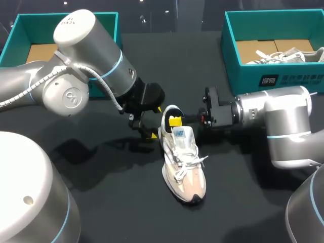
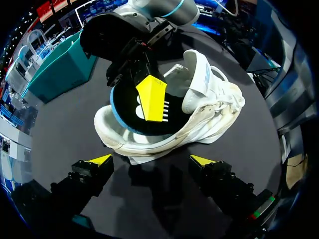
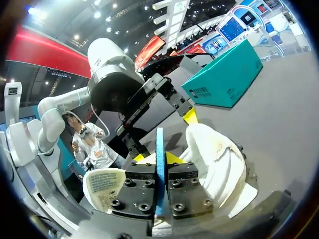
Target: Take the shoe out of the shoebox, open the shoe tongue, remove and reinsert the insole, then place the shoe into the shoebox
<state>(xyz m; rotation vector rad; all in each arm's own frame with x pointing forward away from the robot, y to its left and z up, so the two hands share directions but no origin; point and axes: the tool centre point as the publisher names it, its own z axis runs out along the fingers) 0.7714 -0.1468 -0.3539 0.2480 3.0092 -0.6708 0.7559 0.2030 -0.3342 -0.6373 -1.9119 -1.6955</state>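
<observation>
Two steps seem done: shoe (image 1: 182, 157) out on table (image 1: 243, 195), frame centre, tongue (image 2: 197, 74) lifted; right gripper (image 1: 175, 120) clamped on insole (image 3: 160, 149) at heel, left gripper (image 2: 152, 160) spread alongside; reseating, boxing likely remain.

shoe (image 1: 183, 159) mouth: right tool (image 1: 175, 121), insole (image 3: 159, 144) inside | heel: left tool (image 2: 151, 160) beside | toe-side table (image 1: 243, 202): open

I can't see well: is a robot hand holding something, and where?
The right hand pinches the insole by its blue edge, at the heel of the shoe. The left hand is open, holding nothing.
</observation>
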